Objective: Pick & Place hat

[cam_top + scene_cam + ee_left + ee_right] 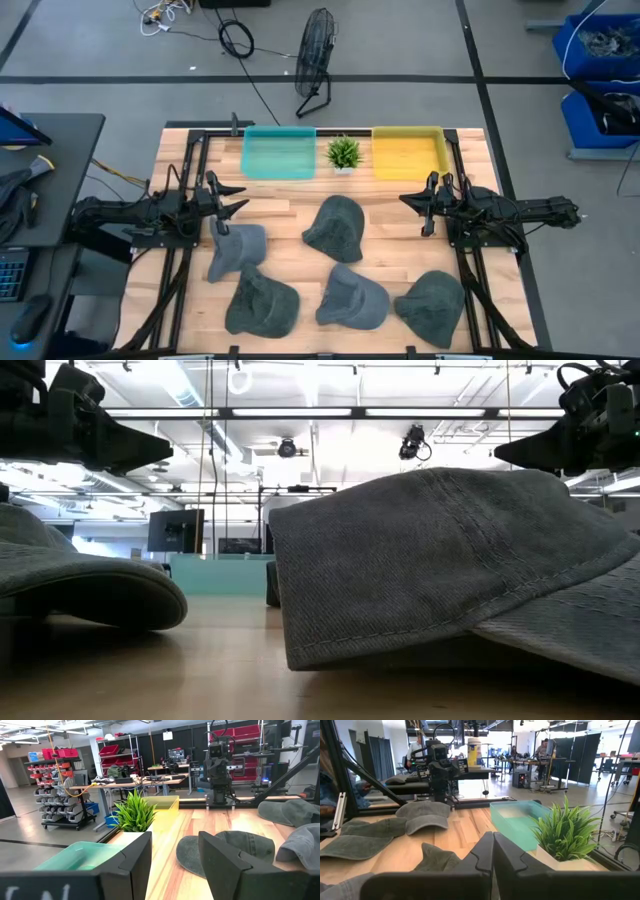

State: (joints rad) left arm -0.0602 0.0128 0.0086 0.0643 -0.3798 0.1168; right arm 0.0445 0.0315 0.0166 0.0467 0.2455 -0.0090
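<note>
Several grey caps lie crown up on the wooden table: one point(237, 250) near the left arm, one point(335, 228) in the middle, and three along the near edge point(262, 302) point(352, 298) point(433, 305). My left gripper point(225, 206) point(175, 840) is open and hovers just beyond the far side of the left cap, above the table. My right gripper point(420, 207) point(493, 837) is shut and hangs over bare wood at the right, clear of every cap. The middle cap point(225, 851) lies ahead of the left fingers.
A teal bin point(279, 152), a small potted plant point(344, 153) and a yellow bin point(408, 152) stand in a row at the far edge. Bare wood lies between the two grippers, far of the middle cap. Black frame rails point(470, 290) run along the table's sides.
</note>
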